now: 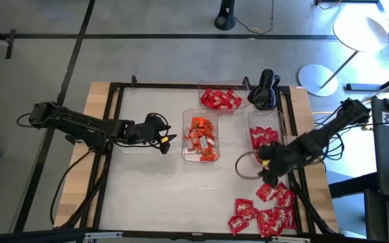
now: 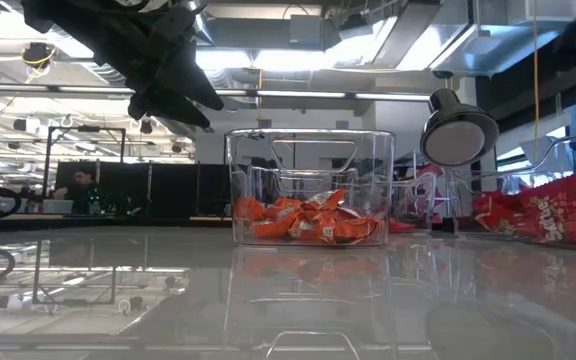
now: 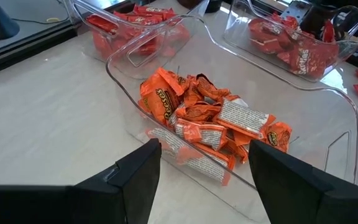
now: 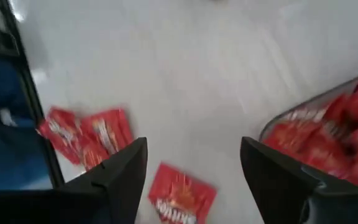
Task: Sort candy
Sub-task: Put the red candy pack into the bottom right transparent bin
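Note:
Loose red candy [image 1: 265, 212] lies in a heap on the table near its front right corner. Three clear trays hold sorted candy: orange pieces in the middle tray [image 1: 201, 138], red pieces in the far tray [image 1: 220, 99] and in the right tray [image 1: 262, 137]. My right gripper [image 1: 265, 177] hangs open above the table between the right tray and the heap. A red piece [image 4: 182, 196] lies on the table below its fingers, untouched. My left gripper [image 3: 204, 180] stands open in the air just left of the middle tray [image 3: 229, 130], pointing at it.
A black frame [image 1: 113, 135] runs around the white work surface. A dark stand [image 1: 265, 91] sits at the far right by the trays. A lamp head [image 2: 458, 135] shows beyond the table. Bare table lies at the left and front centre.

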Robot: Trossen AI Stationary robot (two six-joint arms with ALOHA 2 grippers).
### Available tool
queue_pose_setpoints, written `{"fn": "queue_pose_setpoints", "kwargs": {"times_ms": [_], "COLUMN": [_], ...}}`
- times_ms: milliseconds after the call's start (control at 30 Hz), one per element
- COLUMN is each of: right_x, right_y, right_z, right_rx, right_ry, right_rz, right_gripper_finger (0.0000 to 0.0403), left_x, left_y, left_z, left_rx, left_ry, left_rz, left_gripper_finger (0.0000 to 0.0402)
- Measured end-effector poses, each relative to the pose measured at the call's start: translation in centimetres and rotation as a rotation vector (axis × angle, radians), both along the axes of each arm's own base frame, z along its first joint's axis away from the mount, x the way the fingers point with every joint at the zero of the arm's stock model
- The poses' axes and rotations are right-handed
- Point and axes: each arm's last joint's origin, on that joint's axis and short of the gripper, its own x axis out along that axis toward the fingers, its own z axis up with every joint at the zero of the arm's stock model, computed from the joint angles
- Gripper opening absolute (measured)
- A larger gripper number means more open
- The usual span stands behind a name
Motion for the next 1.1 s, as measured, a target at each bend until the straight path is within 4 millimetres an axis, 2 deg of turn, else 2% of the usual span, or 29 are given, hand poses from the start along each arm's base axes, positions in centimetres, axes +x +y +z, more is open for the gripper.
{"fn": "queue_pose_setpoints", "kwargs": {"times_ms": [267, 500, 633, 700, 833, 1100], "right_x": [1.2, 1.9, 1.5, 0.9, -0.2, -0.5], "right_y": [4.0, 5.3, 5.7, 5.5, 5.3, 5.7], "right_z": [-3.8, -7.6, -10.1, -11.2, -12.1, -12.2], "right_rx": [-0.045, -0.055, 0.041, 0.021, -0.023, -0.02], "right_ry": [0.219, 0.485, 0.49, 0.496, 0.52, 0.533], "right_rz": [-0.046, -0.121, -0.11, -0.132, -0.174, -0.154], "right_gripper_finger": [0.0239, 0.0237, 0.0237, 0.0237, 0.0237, 0.0237], "left_x": [0.0, 0.0, 0.0, 0.0, 0.0, 0.0], "left_y": [0.0, 0.0, 0.0, 0.0, 0.0, 0.0], "left_z": [0.0, 0.0, 0.0, 0.0, 0.0, 0.0], "left_rx": [0.0, 0.0, 0.0, 0.0, 0.0, 0.0], "left_ry": [-0.001, 0.0, 0.0, 0.001, 0.002, 0.002], "left_rz": [0.0, 0.0, -0.001, -0.001, -0.001, -0.001], "left_gripper_finger": [0.0233, 0.0233, 0.0233, 0.0233, 0.0233, 0.0233]}}
